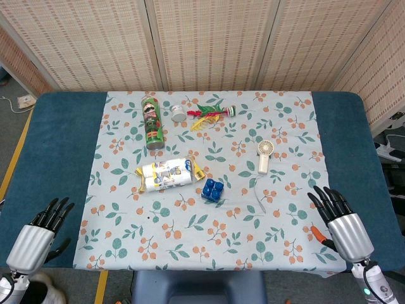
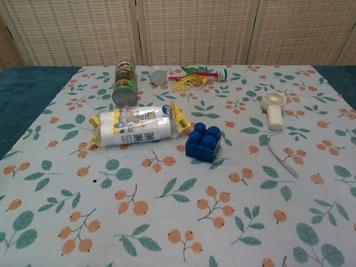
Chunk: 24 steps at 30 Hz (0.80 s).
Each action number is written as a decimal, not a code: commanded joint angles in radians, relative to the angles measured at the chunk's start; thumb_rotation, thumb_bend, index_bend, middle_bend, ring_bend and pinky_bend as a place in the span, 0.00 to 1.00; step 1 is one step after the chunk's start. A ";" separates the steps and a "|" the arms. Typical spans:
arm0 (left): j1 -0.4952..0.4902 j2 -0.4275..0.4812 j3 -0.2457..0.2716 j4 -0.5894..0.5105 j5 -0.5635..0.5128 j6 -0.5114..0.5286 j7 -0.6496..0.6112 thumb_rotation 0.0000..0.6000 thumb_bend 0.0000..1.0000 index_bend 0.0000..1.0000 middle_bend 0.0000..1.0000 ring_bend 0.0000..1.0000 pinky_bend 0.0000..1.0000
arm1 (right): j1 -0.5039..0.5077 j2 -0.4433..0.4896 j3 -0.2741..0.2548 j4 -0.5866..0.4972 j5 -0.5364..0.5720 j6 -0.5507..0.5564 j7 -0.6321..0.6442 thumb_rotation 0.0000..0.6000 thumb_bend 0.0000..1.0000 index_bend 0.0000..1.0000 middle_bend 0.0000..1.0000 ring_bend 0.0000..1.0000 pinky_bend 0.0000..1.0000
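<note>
My left hand (image 1: 39,231) hovers over the blue table edge at the near left, fingers spread, holding nothing. At the near right my right hand (image 1: 338,220) is also open and empty, over the cloth's corner. Neither hand shows in the chest view. On the floral cloth (image 1: 209,247) lie a green chip can (image 1: 152,121) (image 2: 124,82) on its side, a white-and-yellow packet (image 1: 168,173) (image 2: 136,125), a blue brick (image 1: 212,189) (image 2: 203,142), a small white hand fan (image 1: 264,156) (image 2: 273,109), a white cap (image 1: 178,113) (image 2: 159,74) and a red, green and yellow toy (image 1: 209,115) (image 2: 194,77).
A thin cord (image 2: 281,158) trails from the fan toward the near side. Woven screens (image 1: 209,38) stand behind the table. Bare blue table (image 1: 60,145) flanks the cloth on both sides. The tip of my right thumb is orange.
</note>
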 commanded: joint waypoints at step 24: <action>0.011 0.027 0.007 -0.026 -0.001 0.009 -0.032 1.00 0.28 0.00 0.00 0.00 0.31 | 0.152 -0.104 0.115 0.036 0.148 -0.264 -0.039 1.00 0.60 0.06 0.83 0.63 0.70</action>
